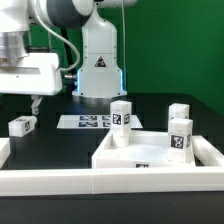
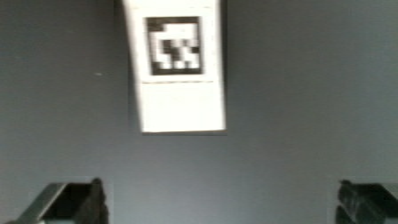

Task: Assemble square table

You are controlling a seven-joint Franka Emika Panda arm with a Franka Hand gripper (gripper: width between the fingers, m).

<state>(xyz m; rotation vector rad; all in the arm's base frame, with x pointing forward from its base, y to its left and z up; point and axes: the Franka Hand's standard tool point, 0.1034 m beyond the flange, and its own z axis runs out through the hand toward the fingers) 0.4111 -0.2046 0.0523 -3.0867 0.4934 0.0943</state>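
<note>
My two-finger claw (image 2: 217, 203) hangs spread wide and empty, the short white tagged plastic leg block (image 2: 183, 68) dead ahead, long axis pointing away.

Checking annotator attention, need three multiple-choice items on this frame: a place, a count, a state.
1. Where is the lying leg?
A. On the black table at the exterior view's left, apart from the tabletop
B. On the tabletop
C. Held in the jaws

2. How many upright legs stand at the tabletop?
A. One
B. Three
C. Four

3. How do the jaws stand?
A. Shut on a leg
B. Open, holding nothing
C. Shut, empty

Key:
1 A, since the leg lies alone, well clear of the tabletop.
2 B, since three tagged blocks stand there.
3 B, since the wrist view shows the fingers wide apart with only bare table between them.
</note>
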